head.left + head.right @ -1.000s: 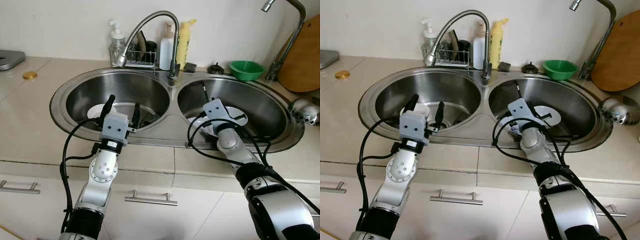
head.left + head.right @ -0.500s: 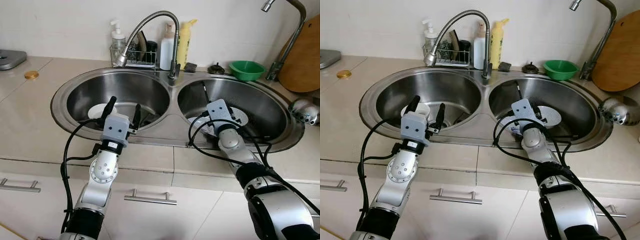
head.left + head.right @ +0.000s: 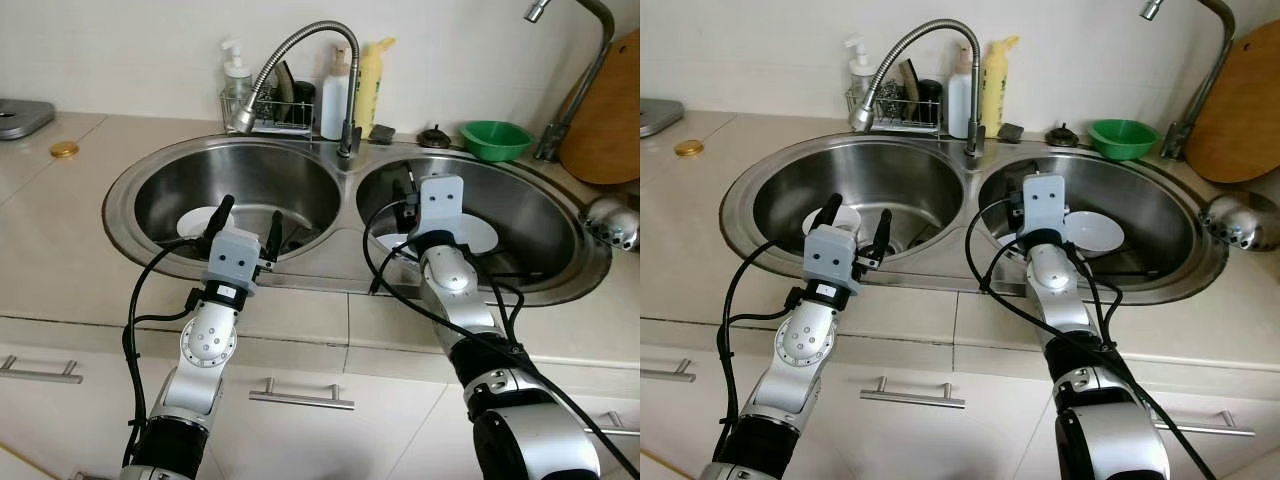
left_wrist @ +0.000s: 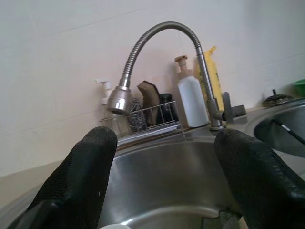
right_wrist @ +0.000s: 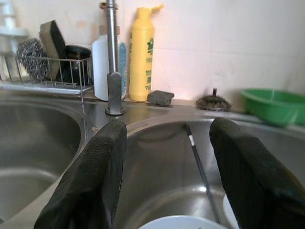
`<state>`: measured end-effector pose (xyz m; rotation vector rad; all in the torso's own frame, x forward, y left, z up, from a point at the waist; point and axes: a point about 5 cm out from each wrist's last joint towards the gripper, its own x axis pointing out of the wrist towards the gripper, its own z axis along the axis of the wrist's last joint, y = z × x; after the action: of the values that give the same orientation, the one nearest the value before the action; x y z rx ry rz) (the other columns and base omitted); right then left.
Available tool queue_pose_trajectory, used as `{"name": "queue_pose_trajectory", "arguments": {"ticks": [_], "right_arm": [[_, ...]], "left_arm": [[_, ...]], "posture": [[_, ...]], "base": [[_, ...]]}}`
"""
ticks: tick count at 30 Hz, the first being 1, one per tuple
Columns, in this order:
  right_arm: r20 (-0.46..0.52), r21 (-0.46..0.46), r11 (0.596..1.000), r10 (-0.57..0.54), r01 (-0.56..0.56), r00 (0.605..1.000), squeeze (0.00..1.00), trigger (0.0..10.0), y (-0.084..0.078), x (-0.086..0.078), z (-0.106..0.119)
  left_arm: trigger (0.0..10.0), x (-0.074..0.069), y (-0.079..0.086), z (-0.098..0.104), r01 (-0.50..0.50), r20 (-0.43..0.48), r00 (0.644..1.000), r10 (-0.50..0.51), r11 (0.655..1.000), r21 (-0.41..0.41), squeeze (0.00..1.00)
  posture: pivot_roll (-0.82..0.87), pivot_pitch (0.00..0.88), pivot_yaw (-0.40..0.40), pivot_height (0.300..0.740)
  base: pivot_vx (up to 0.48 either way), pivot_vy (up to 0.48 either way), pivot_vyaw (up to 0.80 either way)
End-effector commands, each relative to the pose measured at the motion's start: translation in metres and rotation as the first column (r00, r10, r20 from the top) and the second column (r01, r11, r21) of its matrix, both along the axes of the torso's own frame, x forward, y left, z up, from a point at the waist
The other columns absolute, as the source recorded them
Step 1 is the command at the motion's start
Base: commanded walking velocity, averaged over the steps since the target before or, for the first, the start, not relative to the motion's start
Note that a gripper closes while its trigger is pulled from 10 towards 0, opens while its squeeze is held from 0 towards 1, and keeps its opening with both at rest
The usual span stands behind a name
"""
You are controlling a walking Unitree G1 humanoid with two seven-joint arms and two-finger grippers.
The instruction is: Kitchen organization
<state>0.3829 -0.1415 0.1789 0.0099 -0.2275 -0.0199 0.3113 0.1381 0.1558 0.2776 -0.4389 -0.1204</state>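
Change: my right gripper (image 5: pixel 164 176) has lifted and swung upright over the middle of the right basin (image 3: pixel 540 215); earlier it tilted low over the white plate (image 3: pixel 475 232). My left gripper (image 3: pixel 246 217) is unmoved.
Fingers: both pairs spread wide, holding nothing.
Task things: white plate flat in the right basin, a black stick (image 5: pixel 199 164) leaning on that basin's far wall; a white dish (image 3: pixel 197 220) in the left basin (image 3: pixel 300 180).
Surface: beige tiled counter (image 3: pixel 60 260) around the steel double sink, drawers below.
Room: spring faucet (image 3: pixel 290 60), wire rack (image 4: pixel 147 125), green bowl (image 3: pixel 494 139), wooden board (image 3: pixel 605 120).
Writing: green print on the yellow bottle (image 5: pixel 140 52), unreadable.
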Motion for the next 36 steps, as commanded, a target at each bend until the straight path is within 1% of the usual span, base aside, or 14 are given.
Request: {"name": "queue_pose_trajectory", "arguments": {"ticks": [1,4,7,11,12,13,14,15,20,24,26,27,31,36], "right_arm": [[0.020,0.049,0.999,-0.018,0.017,1.000,1.00,10.0,-0.007,-0.001,0.005],[0.023,0.038,0.999,-0.029,0.028,0.999,1.00,10.0,-0.009,-0.001,0.005],[-0.002,0.051,0.998,-0.039,0.039,0.999,1.00,10.0,-0.013,-0.003,0.001],[-0.045,0.094,0.992,-0.084,0.088,0.995,1.00,10.0,-0.020,-0.003,-0.003],[-0.045,0.097,0.990,-0.095,0.099,0.994,0.89,10.0,-0.021,-0.003,-0.002],[-0.031,0.106,0.988,-0.112,0.115,0.993,0.42,10.0,-0.024,-0.004,0.000],[-0.031,0.106,0.988,-0.112,0.115,0.993,0.42,10.0,-0.024,-0.004,0.000],[-0.016,0.117,0.984,-0.130,0.131,0.991,0.00,10.0,-0.027,-0.005,0.004],[0.012,0.140,0.975,-0.174,0.171,0.985,0.00,10.0,-0.033,-0.007,0.011],[0.106,0.090,0.984,-0.165,0.156,0.981,0.00,10.0,-0.036,-0.017,0.023],[0.147,0.035,0.991,-0.134,0.130,0.980,0.00,10.0,-0.033,-0.024,0.024],[0.167,-0.019,0.993,-0.110,0.114,0.980,0.00,10.0,-0.031,-0.030,0.022],[0.193,-0.077,0.994,-0.060,0.076,0.979,0.00,10.0,-0.024,-0.038,0.018],[0.186,-0.057,0.997,-0.039,0.051,0.982,0.00,10.0,-0.018,-0.041,0.018]], "left_arm": [[10.0,0.000,-0.001,-0.002,0.003,-0.012,1.000,-0.003,1.000,0.006,0.00],[10.0,0.000,0.000,-0.003,0.002,-0.014,1.000,-0.002,1.000,0.008,0.00],[10.0,0.000,0.000,-0.003,0.002,-0.017,1.000,-0.002,1.000,0.011,0.00],[10.0,-0.001,0.000,-0.004,0.001,-0.020,1.000,-0.001,1.000,0.012,0.00],[10.0,-0.001,-0.001,-0.005,0.001,-0.021,1.000,-0.001,1.000,0.012,0.00],[10.0,-0.001,-0.001,-0.005,0.002,-0.022,1.000,-0.002,1.000,0.012,0.00],[10.0,-0.001,-0.001,-0.005,0.002,-0.022,1.000,-0.002,1.000,0.012,0.00],[10.0,-0.001,0.000,-0.006,0.001,-0.023,1.000,-0.001,1.000,0.013,0.00],[10.0,-0.002,0.000,-0.006,0.001,-0.021,1.000,-0.001,1.000,0.011,0.00],[10.0,-0.004,-0.001,-0.005,0.011,-0.015,1.000,-0.011,1.000,-0.010,0.00],[10.0,-0.005,0.001,-0.006,0.008,-0.019,1.000,-0.008,1.000,-0.015,0.00],[10.0,-0.006,0.002,-0.007,0.003,-0.019,1.000,-0.003,1.000,-0.020,0.00],[10.0,-0.006,0.002,-0.006,0.000,-0.015,1.000,0.000,1.000,-0.024,0.00],[10.0,-0.005,0.002,-0.002,-0.001,0.001,1.000,0.001,1.000,-0.026,0.00]], "posture": [[0.09,0.000,-0.031,0.740],[0.09,0.000,-0.031,0.740],[0.09,0.000,-0.031,0.740],[0.09,0.000,-0.031,0.740],[0.09,0.000,-0.031,0.740],[0.09,0.000,-0.031,0.740],[0.09,0.000,-0.031,0.740],[0.09,0.000,-0.031,0.740],[0.08,0.000,-0.031,0.740],[0.08,0.000,-0.035,0.740],[0.08,0.000,-0.036,0.740],[0.08,0.000,-0.037,0.740],[0.07,0.000,-0.038,0.740],[0.07,0.000,-0.034,0.740]], "base": [[0.000,0.000,0.00],[0.000,0.000,0.00],[0.000,0.000,0.00],[0.000,0.000,0.00],[0.000,0.000,0.00],[0.000,0.000,0.00],[0.000,0.000,0.00],[0.000,0.000,0.00],[0.000,0.000,0.00],[0.000,0.000,0.00],[0.000,0.000,0.00],[0.000,0.000,0.00],[0.000,0.000,0.00],[0.000,0.197,0.00]]}}
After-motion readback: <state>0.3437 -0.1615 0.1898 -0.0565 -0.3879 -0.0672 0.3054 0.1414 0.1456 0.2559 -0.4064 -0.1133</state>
